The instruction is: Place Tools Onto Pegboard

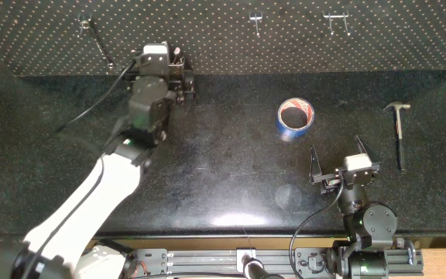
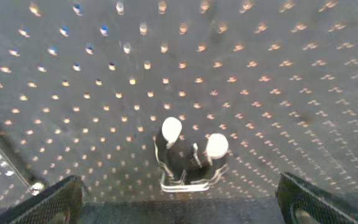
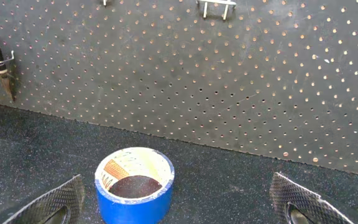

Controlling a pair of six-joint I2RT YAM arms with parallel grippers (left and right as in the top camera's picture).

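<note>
On far black pegboard [image 1: 207, 39] 1 dark tool [image 1: 99, 45] hangs; blue tape roll [image 1: 288, 129], grey hammer [image 1: 399, 136] on black desk [image 1: 223, 147]; left claw [image 2: 180, 202], right claw [image 1: 337, 159] wide open, empty.

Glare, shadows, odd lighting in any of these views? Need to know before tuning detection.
Top view: bright glare patches on the table near the bottom edge; the tape roll and hammer lie clear of them. Left wrist view: the pegboard holes glint as bright dots all around the hook. Right wrist view: even light, little shadow by the tape roll, a few holes glinting.
</note>
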